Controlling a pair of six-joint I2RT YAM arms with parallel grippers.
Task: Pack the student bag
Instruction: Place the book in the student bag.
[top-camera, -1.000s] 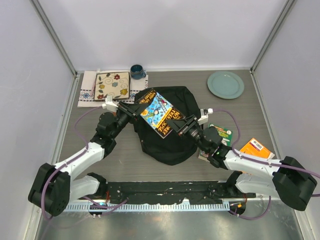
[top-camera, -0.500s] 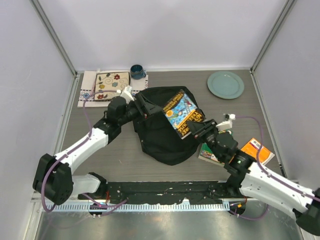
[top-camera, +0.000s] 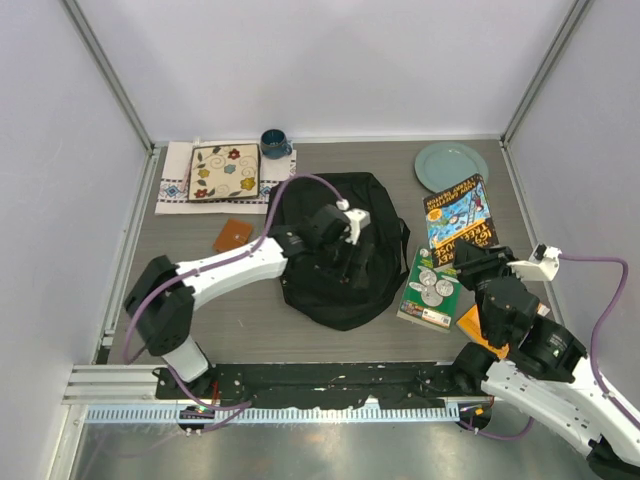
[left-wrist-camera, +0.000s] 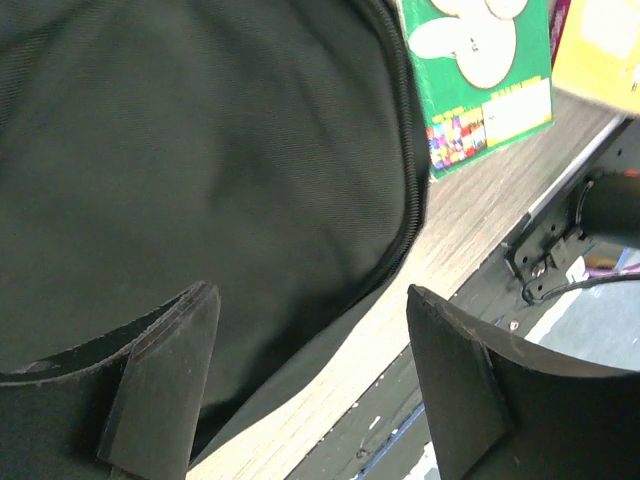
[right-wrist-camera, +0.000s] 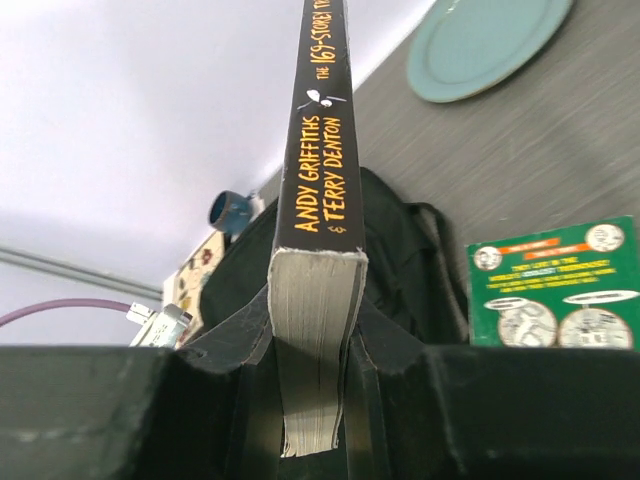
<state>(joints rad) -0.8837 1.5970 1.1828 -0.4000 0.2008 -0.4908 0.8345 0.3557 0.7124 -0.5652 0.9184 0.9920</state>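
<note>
Our left hand (left-wrist-camera: 308, 300) had released and hung open over the large black fabric backpack (top-camera: 320, 290), lying mid grey worktop (top-camera: 240, 322). Our right hand (right-wrist-camera: 312, 345), gripping the black-spined paperback (top-camera: 458, 210), had swung it right, still unpacked.

The backpack (top-camera: 335, 303) is plain black, zip included. The table (top-camera: 240, 315) is grey-brown with a wood grain. The round plate (top-camera: 451, 167) is pale teal, and the mug (top-camera: 274, 143) is dark blue. The square plate (top-camera: 224, 172) is cream with a dark rim and scattered flowers, leaves and swirls in red, brown and blue-green. The cloth (top-camera: 173, 180) is white with a dark blue stitched pattern at its edge. A small flat square (top-camera: 233, 235) is reddish brown. The blue book (top-camera: 456, 210) has a bright cartoon cover framed in black with orange lettering. Its spine is black with orange and white letters, and its pages are off-white. The green book (top-camera: 432, 288) carries white circles. The orange book (top-camera: 467, 320) shows no pattern. The arms (top-camera: 225, 270) are white with black joints, and their cables (top-camera: 310, 178) are purple.
</note>
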